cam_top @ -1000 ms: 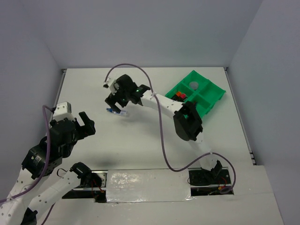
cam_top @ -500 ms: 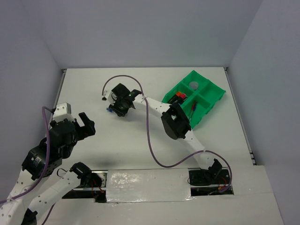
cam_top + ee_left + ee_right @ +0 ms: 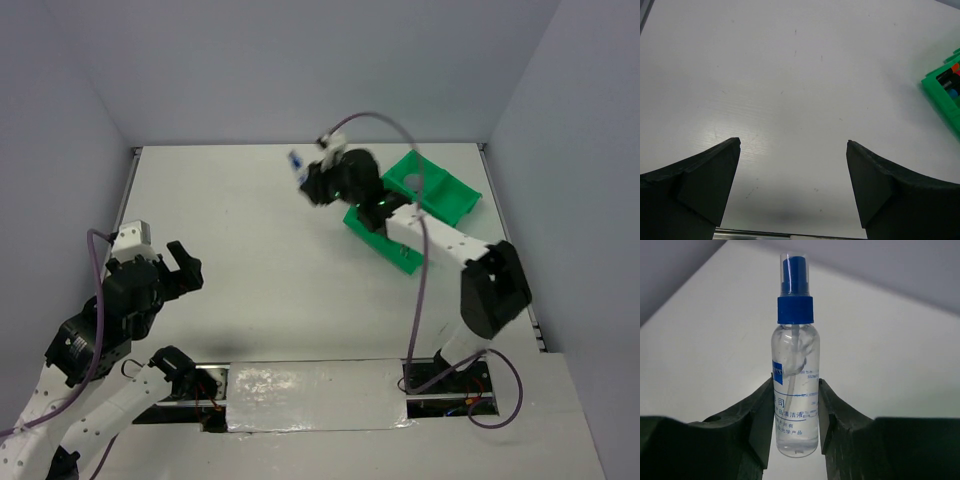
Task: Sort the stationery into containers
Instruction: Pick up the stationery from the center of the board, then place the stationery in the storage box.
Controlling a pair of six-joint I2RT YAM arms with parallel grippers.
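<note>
My right gripper [image 3: 795, 405] is shut on a clear spray bottle [image 3: 795, 355] with a blue cap, gripping its lower body on both sides. From above, the bottle [image 3: 297, 161] is held off the table, just left of the green tray [image 3: 447, 196], and the right gripper [image 3: 312, 178] and its arm cover part of the tray. A small grey round piece [image 3: 413, 181] lies in a far compartment. My left gripper [image 3: 182, 266] hangs open at the near left, with nothing between its fingers [image 3: 715, 170]. Black highlighters [image 3: 946, 79] show in the tray [image 3: 940, 102].
White walls close the table at the back and on both sides. The right arm's purple cable [image 3: 420, 260] loops over the tray's far side. A taped strip [image 3: 315, 395] runs along the near edge between the two arm bases.
The right gripper closed on the bottle at the table's middle, lifted it and swung it right and farther back, next to the tray. The left arm stayed still.
</note>
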